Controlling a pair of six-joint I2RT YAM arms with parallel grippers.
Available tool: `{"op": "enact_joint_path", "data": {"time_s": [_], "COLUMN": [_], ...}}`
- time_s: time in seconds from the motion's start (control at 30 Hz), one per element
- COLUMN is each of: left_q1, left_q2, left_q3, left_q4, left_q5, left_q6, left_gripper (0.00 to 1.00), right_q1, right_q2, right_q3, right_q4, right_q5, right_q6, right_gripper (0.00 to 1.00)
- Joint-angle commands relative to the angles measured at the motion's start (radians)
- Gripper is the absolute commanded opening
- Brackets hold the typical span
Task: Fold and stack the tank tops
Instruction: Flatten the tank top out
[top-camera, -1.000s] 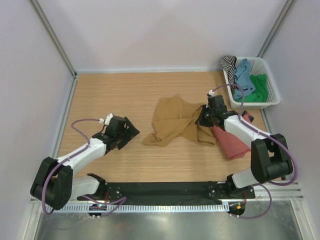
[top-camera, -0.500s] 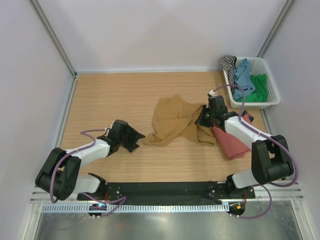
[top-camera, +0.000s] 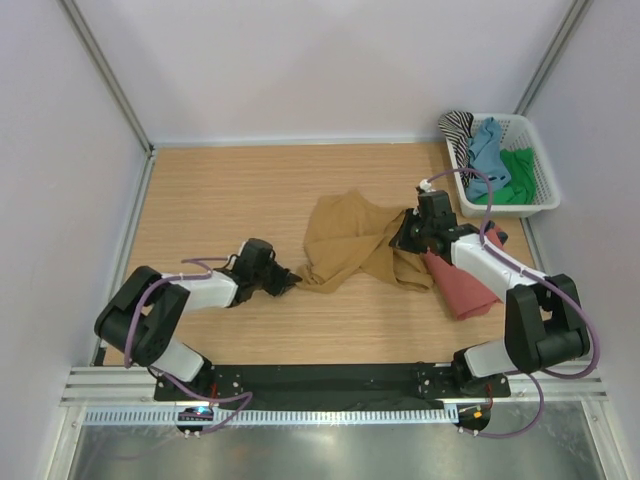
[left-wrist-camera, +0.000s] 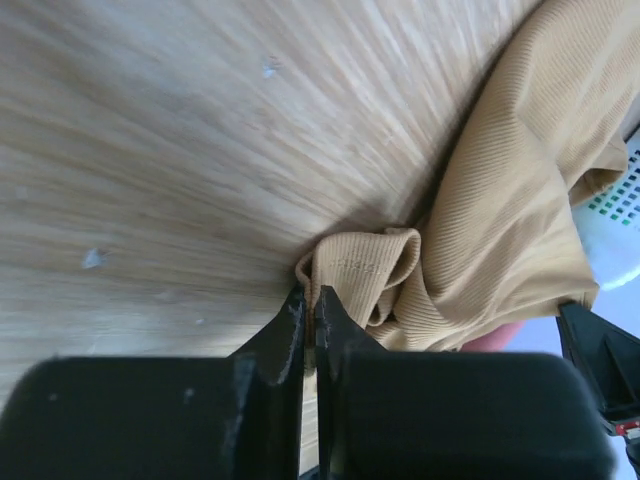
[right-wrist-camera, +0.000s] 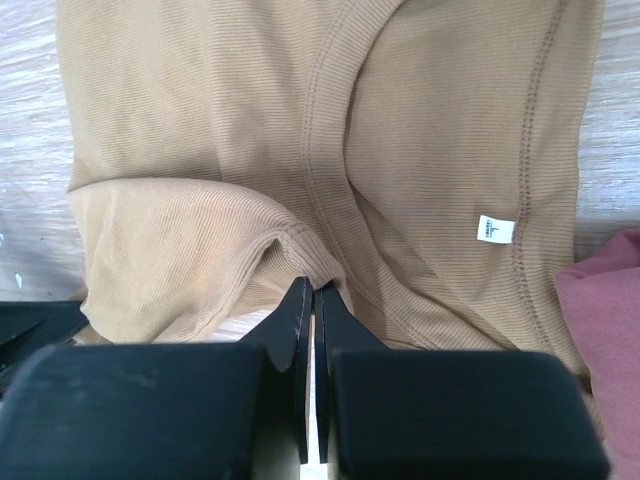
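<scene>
Writing on white tag (right-wrist-camera: 496, 229) is unreadable; left pincer (left-wrist-camera: 311, 296) and right pincer (right-wrist-camera: 312, 288) clamp ochre tank top (right-wrist-camera: 430, 120).

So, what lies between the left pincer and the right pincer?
Only the crumpled ochre top, reaching from the left pincer at its left edge to the right pincer at its right edge. The top view shows it.

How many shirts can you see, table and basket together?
5: ochre top mid-table; rust-red top beside it, under the right arm; striped top, blue top and green top in the basket. More may be hidden beneath.
</scene>
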Motion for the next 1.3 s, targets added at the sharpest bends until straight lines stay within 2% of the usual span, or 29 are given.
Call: {"op": "enact_joint_path", "data": {"time_s": [0.0, 0.1, 0.23, 0.27, 0.43, 0.57, 0.67, 0.8, 0.9, 1.07, 1.13, 1.2, 1.27], "left_q1": [0.008, 0.059, 0.134, 0.145, 0.203, 0.281, 0.285, 0.266, 0.257, 0.257, 0.259, 0.257, 0.257], "left_q2": [0.037, 0.014, -0.038, -0.052, -0.167, -0.288, -0.423, -0.586, -0.720, -0.856, -0.877, -0.862, -0.799], "left_q3": [0.020, 0.068, 0.238, 0.272, 0.468, 0.565, 0.609, 0.726, 0.726, 0.706, 0.692, 0.688, 0.697], "left_q4": [0.028, -0.018, -0.224, -0.269, -0.455, -0.515, -0.526, -0.573, -0.581, -0.630, -0.656, -0.688, -0.708], "left_q5": [-0.018, -0.024, -0.067, -0.123, -0.301, -0.340, -0.381, -0.378, -0.377, -0.406, -0.458, -0.514, -0.529], "left_q6": [0.027, 0.092, 0.219, 0.241, 0.340, 0.344, 0.382, 0.532, 0.563, 0.555, 0.538, 0.518, 0.502], "left_gripper": [0.00, 0.00, 0.00, 0.00, 0.00, 0.00, 0.00, 0.00, 0.00, 0.00, 0.00, 0.00, 0.00], "right_q1": [0.001, -0.001, 0.001, -0.001, 0.001, 0.010, 0.070, 0.156, 0.234, 0.260, 0.260, 0.260, 0.259], "right_q2": [-0.051, -0.035, -0.005, 0.002, 0.055, 0.100, 0.043, -0.154, -0.306, -0.477, -0.479, -0.411, -0.274], "right_q3": [0.008, 0.039, 0.119, 0.137, 0.327, 0.504, 0.588, 0.585, 0.529, 0.467, 0.488, 0.557, 0.660], "right_q4": [0.039, 0.028, -0.001, -0.001, -0.009, -0.026, -0.050, -0.093, -0.086, -0.070, -0.127, -0.183, -0.297], "right_q5": [-0.009, -0.022, -0.044, -0.054, -0.088, -0.185, -0.197, -0.217, -0.209, -0.233, -0.202, -0.133, -0.079], "right_q6": [0.002, -0.006, -0.006, 0.000, 0.008, -0.041, -0.114, -0.196, -0.220, -0.191, -0.194, -0.202, -0.213], "right_gripper": [0.01, 0.01, 0.01, 0.01, 0.01, 0.01, 0.01, 0.01, 0.01, 0.01, 0.01, 0.01, 0.01]}}
